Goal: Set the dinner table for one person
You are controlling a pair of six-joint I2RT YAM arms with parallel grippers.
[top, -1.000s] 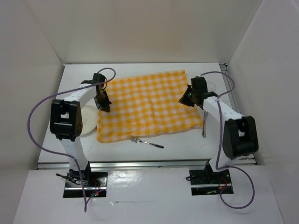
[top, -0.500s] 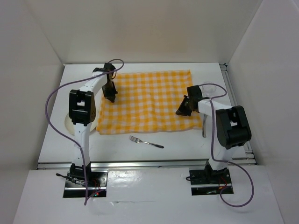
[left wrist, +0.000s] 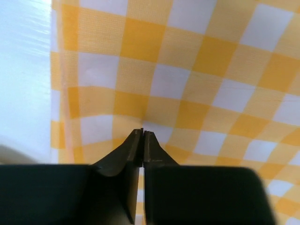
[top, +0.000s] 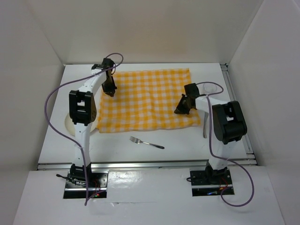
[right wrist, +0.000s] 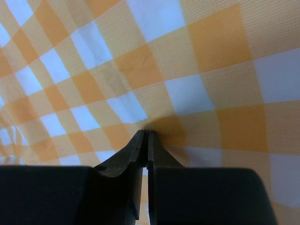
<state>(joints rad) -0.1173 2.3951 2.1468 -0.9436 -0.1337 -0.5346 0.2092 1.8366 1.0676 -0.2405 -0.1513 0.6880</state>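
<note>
Because the large flat white dinner table (top: 187, 145) is a rigid, smooth slab, I judge that it needs no grasp. It spreads under everything, from the arm bases to the far wall, and light things will probably slide on it.

Nearest me, a slim metal fork (top: 146, 142) lies on bare table just short of the cloth's near edge. A round white plate (top: 65, 125) shows at the left, partly behind the left arm. At the right lies a thin grey utensil (top: 205, 127), probably a knife.

Beyond them the yellow-and-white checked cloth (top: 147, 101) lies nearly flat. It looks soft, light and limp, so I would take it by an edge or corner.

The right gripper (right wrist: 146, 132) has its jaws pressed together on nothing, their tips against the fabric near the cloth's right edge. Farther off, the left gripper (left wrist: 142, 132) is likewise closed on nothing, near the far left corner.
</note>
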